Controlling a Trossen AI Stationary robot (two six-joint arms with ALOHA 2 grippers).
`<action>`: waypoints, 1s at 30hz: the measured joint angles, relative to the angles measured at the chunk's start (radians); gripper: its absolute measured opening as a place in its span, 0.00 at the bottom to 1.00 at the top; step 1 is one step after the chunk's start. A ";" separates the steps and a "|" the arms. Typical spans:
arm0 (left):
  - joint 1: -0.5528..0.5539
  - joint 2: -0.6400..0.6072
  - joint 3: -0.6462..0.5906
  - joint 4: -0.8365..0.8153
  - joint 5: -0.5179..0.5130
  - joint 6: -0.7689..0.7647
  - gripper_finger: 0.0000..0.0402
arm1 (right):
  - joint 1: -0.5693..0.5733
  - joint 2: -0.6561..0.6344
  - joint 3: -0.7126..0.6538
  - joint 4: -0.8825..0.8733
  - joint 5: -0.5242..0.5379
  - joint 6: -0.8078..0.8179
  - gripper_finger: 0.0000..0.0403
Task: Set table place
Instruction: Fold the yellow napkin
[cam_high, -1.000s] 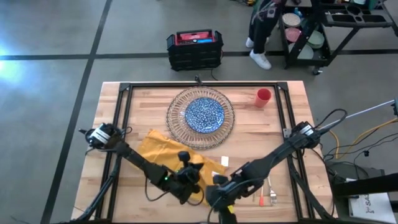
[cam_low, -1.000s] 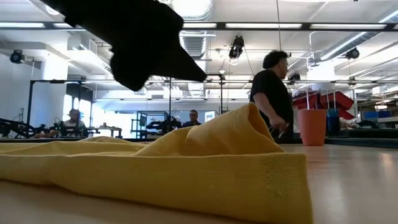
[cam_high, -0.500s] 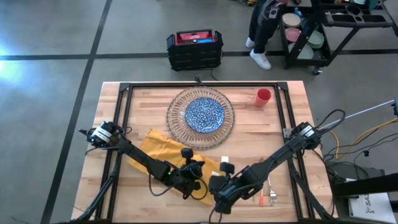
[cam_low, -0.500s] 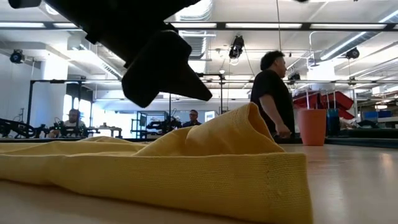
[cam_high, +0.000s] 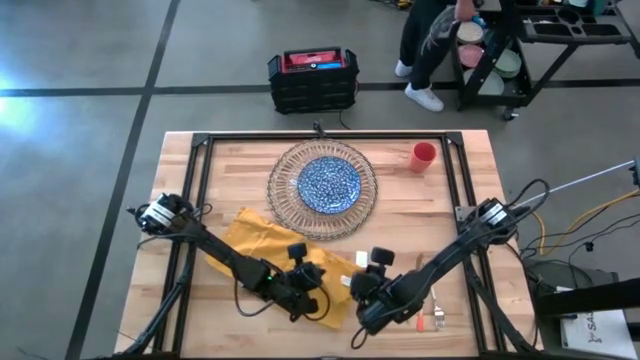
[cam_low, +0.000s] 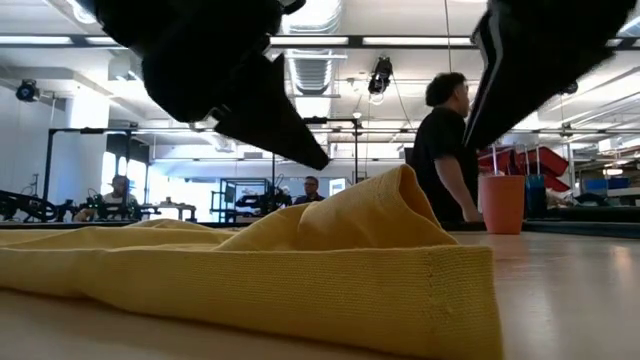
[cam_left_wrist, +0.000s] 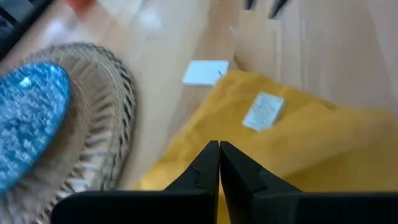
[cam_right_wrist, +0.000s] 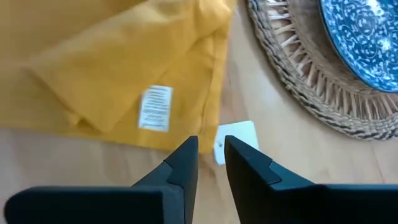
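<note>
From the high view, the table (cam_high: 180, 160) has the ribbed charger (cam_high: 283, 200) sitting toward 12 o'clock with the blue-patterned plate (cam_high: 329, 184) on top of it, and the small red cup (cam_high: 423, 156) off at about 2 o'clock from that. The yellow napkin (cam_high: 255, 240) lies crumpled at 7 o'clock from the charger, touching its edge or nearly so. The left claw (cam_high: 305, 287) hangs over the napkin's near end, the right claw (cam_high: 368, 285) just beside it over bare wood, and the orange-handled cutlery (cam_high: 430, 313) lies at 6 o'clock of the right arm.

Low view: the napkin (cam_low: 250, 275) fills the foreground in a bunched ridge, the cup (cam_low: 501, 203) behind it, dark arm parts overhead, and a person (cam_low: 445, 150) standing in the room beyond.

Left wrist view: its claw (cam_left_wrist: 219, 163) is pressed together, holding nothing, above the napkin (cam_left_wrist: 298, 137) with its sewn tag (cam_left_wrist: 263, 111); a small white card (cam_left_wrist: 205, 72) lies on the wood near it.

Right wrist view: its claw (cam_right_wrist: 210, 155) has only a slim gap, empty, over the white card (cam_right_wrist: 236, 135), between napkin (cam_right_wrist: 99, 68) and charger (cam_right_wrist: 311, 93).
</note>
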 joint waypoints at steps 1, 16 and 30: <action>0.000 -0.001 0.000 -0.030 -0.001 -0.021 0.00 | -0.003 0.000 -0.021 0.019 0.014 -0.005 0.16; -0.028 -0.003 0.000 -0.104 0.131 -0.198 0.00 | 0.008 0.000 -0.299 0.622 -0.036 -0.103 0.28; -0.100 -0.003 0.000 -0.103 0.199 -0.385 0.00 | 0.008 -0.002 -0.286 0.758 -0.093 -0.214 0.49</action>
